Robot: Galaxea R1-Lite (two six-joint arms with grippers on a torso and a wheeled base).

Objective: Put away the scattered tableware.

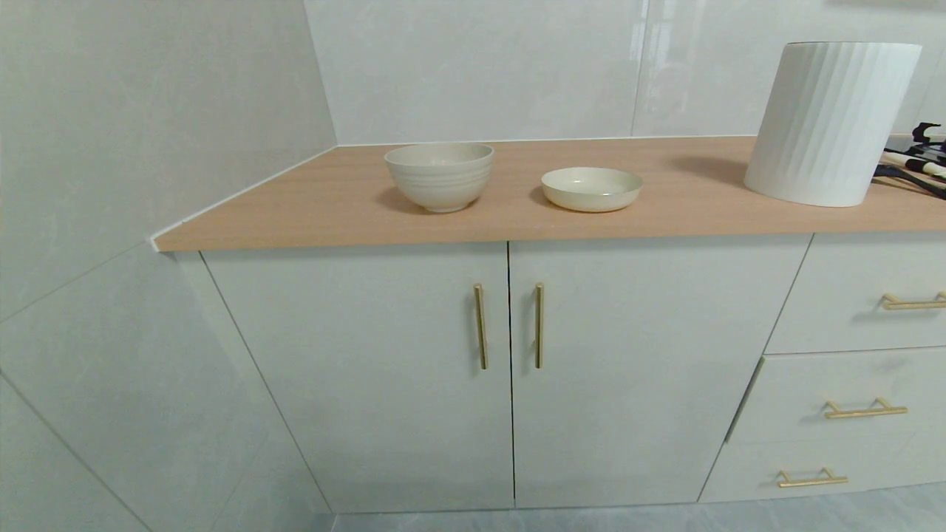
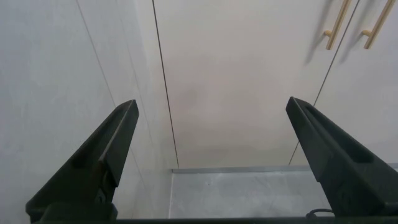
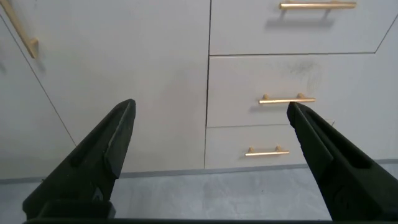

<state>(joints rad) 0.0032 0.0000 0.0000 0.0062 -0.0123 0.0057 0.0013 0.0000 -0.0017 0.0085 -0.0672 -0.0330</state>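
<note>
The left fingers (image 2: 102,155) are spread wide, holding nothing, before a cabinet door (image 2: 236,81). The right fingers (image 3: 99,149) are equally spread before 3 drawers (image 3: 348,81). Upper centre of the head view, a bowl (image 1: 439,176) stands on the desk (image 1: 332,214), with a shallow dish (image 1: 591,188) near its right.

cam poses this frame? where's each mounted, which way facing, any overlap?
Head: on the robot's head, looking forward and down at the countertop, bowl and dish.
Left wrist: on the left wrist, low, facing the left cabinet door and floor; the open left tool frames them.
Right wrist: on the right wrist, low, facing the drawers; the open right tool frames them.
Shared: head and left wrist both see the door handles; head and right wrist both see the drawers.
</note>
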